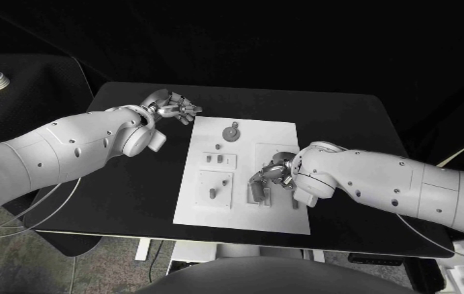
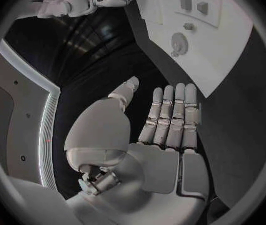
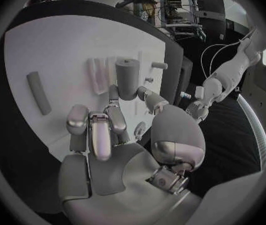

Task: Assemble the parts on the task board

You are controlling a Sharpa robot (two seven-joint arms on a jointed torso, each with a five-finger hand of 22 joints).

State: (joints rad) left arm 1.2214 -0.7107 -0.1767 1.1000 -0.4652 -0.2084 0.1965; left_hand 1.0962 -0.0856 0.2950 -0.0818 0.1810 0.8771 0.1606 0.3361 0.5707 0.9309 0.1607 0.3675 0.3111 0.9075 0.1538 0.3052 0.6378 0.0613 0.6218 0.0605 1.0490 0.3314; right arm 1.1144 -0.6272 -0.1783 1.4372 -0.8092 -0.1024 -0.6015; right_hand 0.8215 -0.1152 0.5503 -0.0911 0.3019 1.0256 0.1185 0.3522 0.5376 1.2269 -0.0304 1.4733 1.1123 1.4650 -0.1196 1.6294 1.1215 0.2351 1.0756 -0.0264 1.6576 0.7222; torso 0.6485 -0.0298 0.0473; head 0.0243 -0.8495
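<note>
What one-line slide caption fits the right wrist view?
Right hand grips an upright grey cylinder over the white task board.

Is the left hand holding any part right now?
No: the left hand lies flat with straight fingers and an empty palm, over the black table beside the task board.

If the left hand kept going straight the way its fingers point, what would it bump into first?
Probably the task board: the left hand hovers open over bare black table, fingers aimed at the board's far left corner. Height above it is unclear.

Board partly hidden
The board's right middle is covered by the right hand; small parts there cannot be told.
</note>
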